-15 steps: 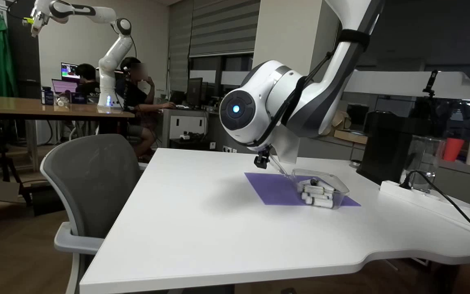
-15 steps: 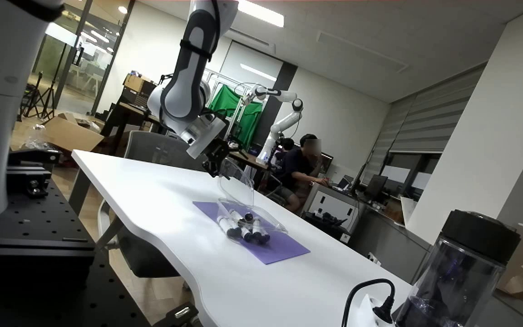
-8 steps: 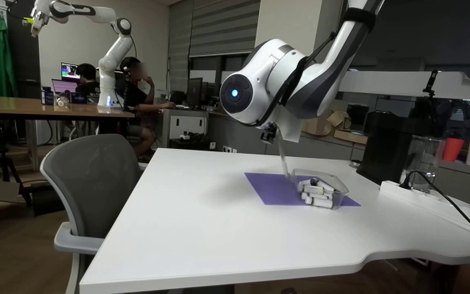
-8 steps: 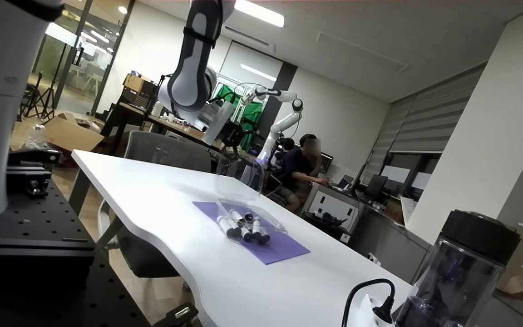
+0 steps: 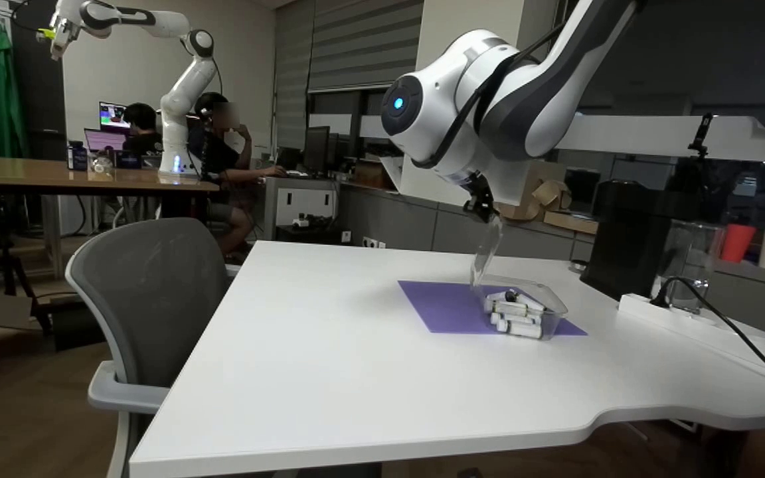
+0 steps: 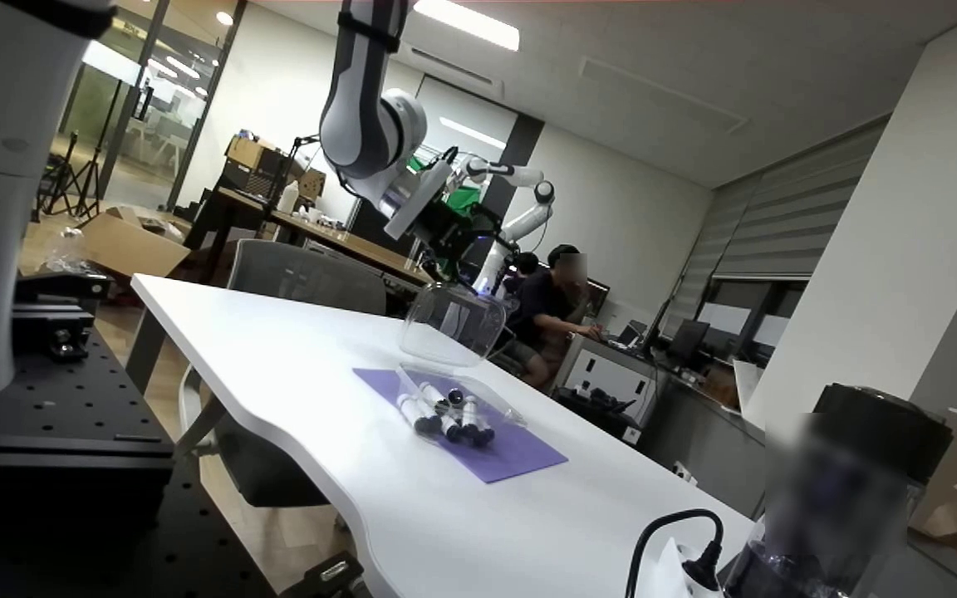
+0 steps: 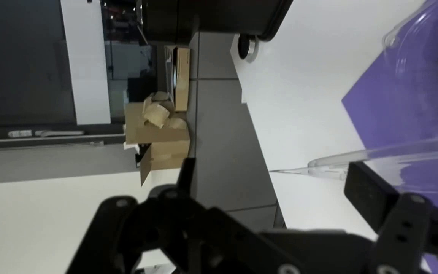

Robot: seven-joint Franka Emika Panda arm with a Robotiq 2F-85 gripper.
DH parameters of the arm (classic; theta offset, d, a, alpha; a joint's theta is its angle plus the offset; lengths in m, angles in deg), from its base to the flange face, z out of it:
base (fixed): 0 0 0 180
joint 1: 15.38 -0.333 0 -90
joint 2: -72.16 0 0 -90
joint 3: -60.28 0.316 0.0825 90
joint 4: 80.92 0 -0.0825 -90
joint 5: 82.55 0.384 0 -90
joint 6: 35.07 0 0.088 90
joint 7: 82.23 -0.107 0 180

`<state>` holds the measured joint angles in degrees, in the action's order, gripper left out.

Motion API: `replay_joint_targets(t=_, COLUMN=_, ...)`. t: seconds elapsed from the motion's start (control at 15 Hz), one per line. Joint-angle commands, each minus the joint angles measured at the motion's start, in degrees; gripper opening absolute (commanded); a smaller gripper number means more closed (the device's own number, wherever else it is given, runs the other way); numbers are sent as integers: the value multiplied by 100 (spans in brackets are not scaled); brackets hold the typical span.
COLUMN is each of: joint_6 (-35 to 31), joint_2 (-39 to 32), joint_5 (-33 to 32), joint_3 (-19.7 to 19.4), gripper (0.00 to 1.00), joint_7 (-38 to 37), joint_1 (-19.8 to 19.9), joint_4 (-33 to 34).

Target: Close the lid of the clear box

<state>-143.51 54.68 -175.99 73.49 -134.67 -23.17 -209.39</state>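
While black two-jawed end effector [image 7: 274, 180] stands spread, clear flat rectangular plastic lid [image 6: 455, 324] leans beneath, toward shallow rectangular clear-plastic box [image 5: 552, 321].

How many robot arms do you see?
2. The near arm hangs over the white table, by the raised lid; the far arm stands on the brown table behind. More may be out of view.

Black tool [image 7: 276, 182], purple sheet [image 5: 441, 308]
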Motion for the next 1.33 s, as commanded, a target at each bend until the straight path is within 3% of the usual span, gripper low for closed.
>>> replay_joint_targets(t=0.0, joint_6=-434, joint_2=425, joint_5=707, joint_3=-266, gripper=100, joint_7=451, joint_1=326, joint_4=-323)
replay_joint_targets(t=0.4, joint_6=-1084, joint_2=710, joint_5=1666, joint_3=-954, gripper=100, joint_7=977, joint_1=925, joint_4=-561)
replay_joint_targets(t=0.8, joint_6=-1598, joint_2=1328, joint_5=2543, joint_3=-1251, gripper=100, joint_7=1618, joint_1=1105, joint_4=-545)
replay_joint_targets(t=1.07, joint_6=-2023, joint_2=1901, joint_5=4422, joint_3=-1278, gripper=100, joint_7=3420, joint_1=1216, joint_4=-464)
replay_joint_targets(t=1.27, joint_6=-1650, joint_2=2171, joint_5=5931, joint_3=-1433, gripper=100, joint_7=4645, joint_1=1090, joint_4=-291)
